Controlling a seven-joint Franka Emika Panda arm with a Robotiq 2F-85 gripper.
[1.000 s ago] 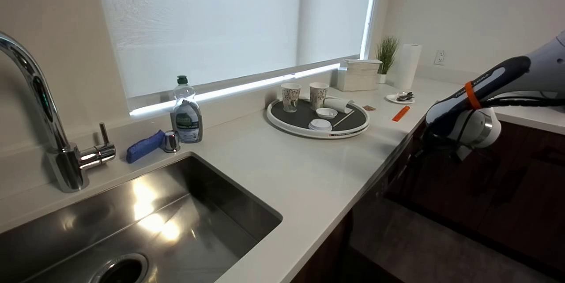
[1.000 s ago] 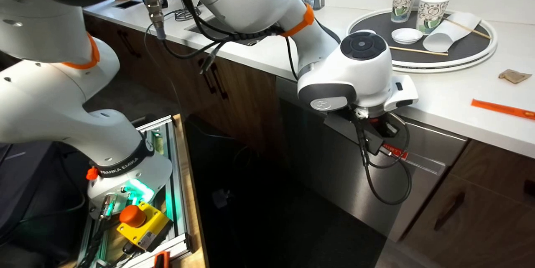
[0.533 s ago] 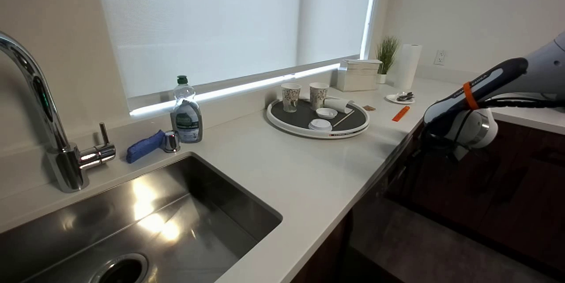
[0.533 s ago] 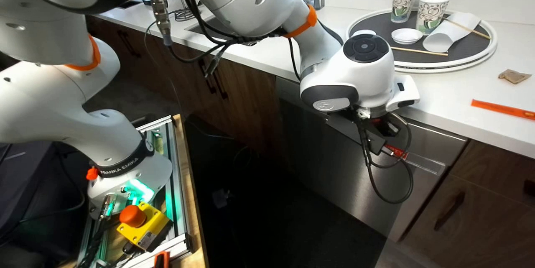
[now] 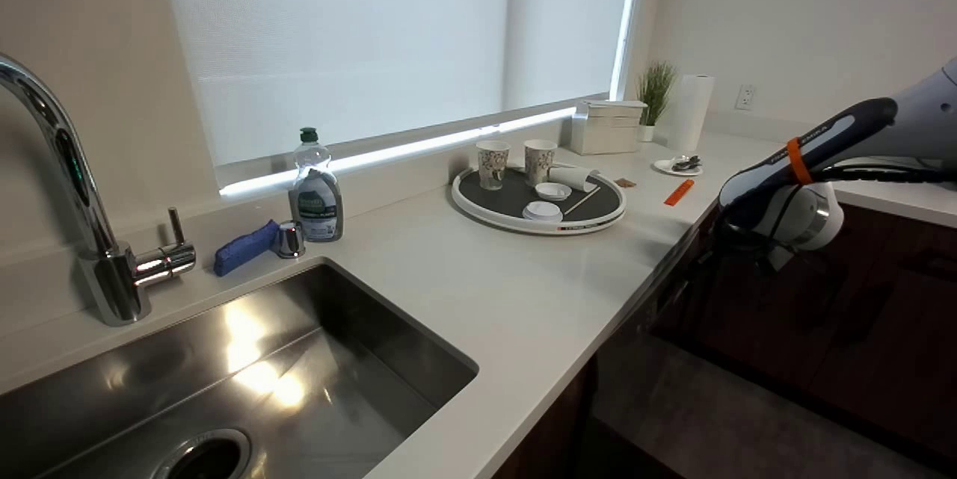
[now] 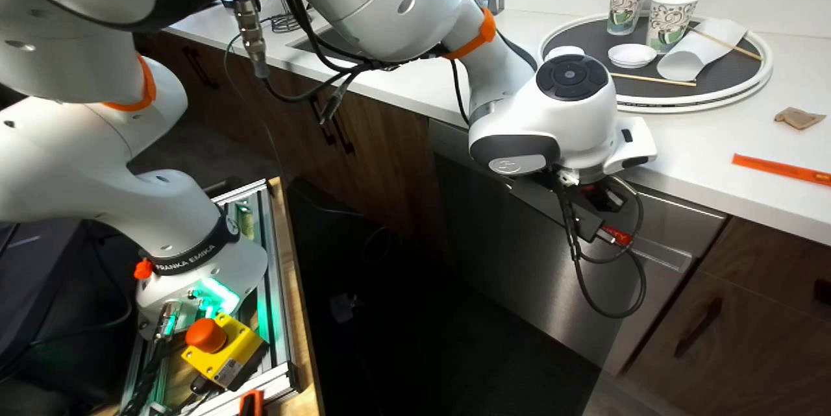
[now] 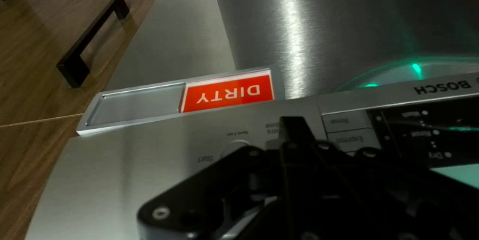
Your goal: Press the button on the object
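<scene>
Kitchen job: pale counter up top, steel dishwasher tucked under its edge, and I reckon that's the task's object. Going left to right in the wrist view (text's upside down, fyi), you get a wood cabinet with a black handle, then a red DIRTY sign, and below it the Start lettering with a round button just beside, partly covered by the gripper. That'd be my guess for the target, but the task doesn't say which, and an Extra Rinse label sits right by the tip too. Next along is the gripper's tip, pinched down to 1 narrow point with nothing in it that I can see, which is what you want for poking. Can't tell whether it's touching the panel. Past it are at least 2 more buttons, Rinse and Express, then the dark display. If it's Start you're after, I'd slide toward the left of that view until the tip covers the button, then push straight in, slow and short, and back off when it gives. Come in slanted and you'll probably skid onto a neighbour.
</scene>
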